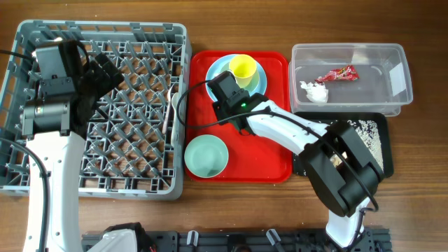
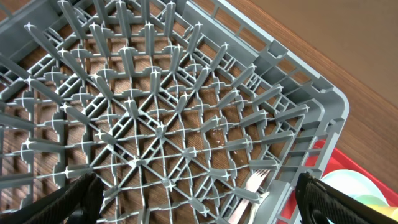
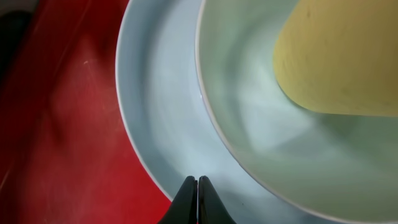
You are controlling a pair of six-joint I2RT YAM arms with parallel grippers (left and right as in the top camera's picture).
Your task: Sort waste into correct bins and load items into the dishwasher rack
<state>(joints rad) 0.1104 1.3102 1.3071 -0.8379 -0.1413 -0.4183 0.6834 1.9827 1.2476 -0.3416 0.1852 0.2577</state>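
Right gripper (image 3: 197, 194) pinched together over the light blue plate (image 3: 158, 106)
Its tips meet with nothing between them, above the plate's rim; the light blue bowl (image 3: 249, 124) holding the yellow cup (image 3: 339, 56) sits on that plate, on the red tray (image 3: 62, 124). Left gripper (image 2: 205, 199) hangs wide apart over the dishwasher rack (image 2: 155, 124), where a white fork (image 2: 252, 182) lies

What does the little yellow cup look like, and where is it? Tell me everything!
The yellow cup is small, round and plain, and looks like smooth plastic. Its open end faces up and it looks empty. It rests inside a pale blue bowl, which sits on a blue plate on the red tray. Nothing else touches it. The shut right gripper hovers over the plate's rim, apart from the cup.
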